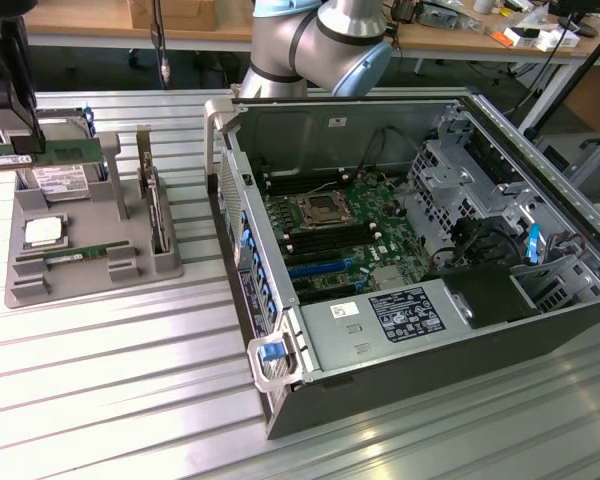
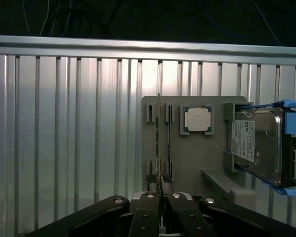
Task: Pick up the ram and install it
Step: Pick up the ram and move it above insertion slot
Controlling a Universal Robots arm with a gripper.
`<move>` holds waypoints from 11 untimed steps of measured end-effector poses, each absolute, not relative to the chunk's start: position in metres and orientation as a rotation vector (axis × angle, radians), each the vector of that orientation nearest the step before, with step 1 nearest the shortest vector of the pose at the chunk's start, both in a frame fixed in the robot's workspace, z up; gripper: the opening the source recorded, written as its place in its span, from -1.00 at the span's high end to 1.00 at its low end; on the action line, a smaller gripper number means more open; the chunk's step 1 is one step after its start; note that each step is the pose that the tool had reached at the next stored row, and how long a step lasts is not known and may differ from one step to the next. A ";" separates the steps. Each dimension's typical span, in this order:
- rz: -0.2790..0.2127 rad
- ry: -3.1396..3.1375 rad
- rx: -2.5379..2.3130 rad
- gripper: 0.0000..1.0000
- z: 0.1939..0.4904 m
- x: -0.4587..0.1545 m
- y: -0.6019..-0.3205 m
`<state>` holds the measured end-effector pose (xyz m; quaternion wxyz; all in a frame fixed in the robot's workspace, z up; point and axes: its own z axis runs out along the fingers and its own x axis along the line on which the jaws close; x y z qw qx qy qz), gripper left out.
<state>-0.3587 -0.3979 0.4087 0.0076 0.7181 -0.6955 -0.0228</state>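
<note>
The fingers [image 2: 149,210] pinch the ram [image 1: 68,151] — held above the grey tray [image 1: 90,285]; open computer case [image 1: 360,125] nearby.

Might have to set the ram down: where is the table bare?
Widest bare table lies in the exterior view's lower left, bordered by the grey tray and the open case. The strip between them is narrow; tray and case interior are crowded.

Grey tray [image 1: 80,285] — processor chip [image 2: 198,120], seemingly tilted hard drive [image 2: 259,143] — beside open computer case [image 1: 430,372].

Green ram [image 1: 65,152]; grey tray [image 1: 165,265]; ribbed silver table [image 1: 110,380]; black pincer [image 2: 160,192].
</note>
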 end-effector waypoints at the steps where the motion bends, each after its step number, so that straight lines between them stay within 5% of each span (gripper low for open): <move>1: -0.071 -2.174 2.245 0.76 0.410 -0.359 -0.398; 11: -0.071 -2.174 2.245 0.76 0.431 -0.359 -0.398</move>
